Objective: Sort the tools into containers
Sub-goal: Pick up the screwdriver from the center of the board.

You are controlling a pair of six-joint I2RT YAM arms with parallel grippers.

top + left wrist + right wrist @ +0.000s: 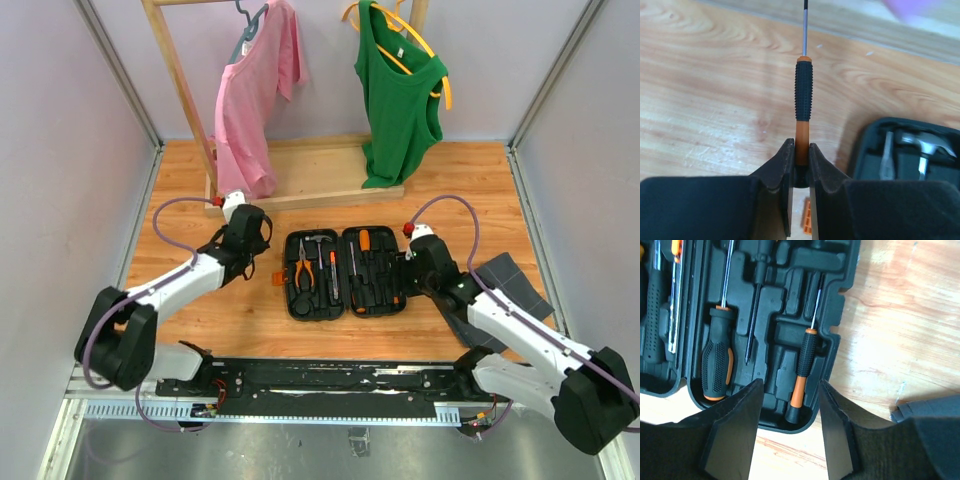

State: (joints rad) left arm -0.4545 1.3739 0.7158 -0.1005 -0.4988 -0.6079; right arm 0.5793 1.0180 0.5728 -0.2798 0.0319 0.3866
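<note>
Resting on wood tabletop (470, 190), tool case (318, 314), clothes rack (300, 190) behind, walls (60, 150) seemingly lilac

Top camera high, looking down; wrist cameras close, all sharing tool case (318, 312).

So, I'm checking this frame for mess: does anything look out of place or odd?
Only one thing: a slim screwdriver is outside the open tool case, over bare wood to its left, clamped by the left gripper. Nothing looks spilled or damaged.
</note>
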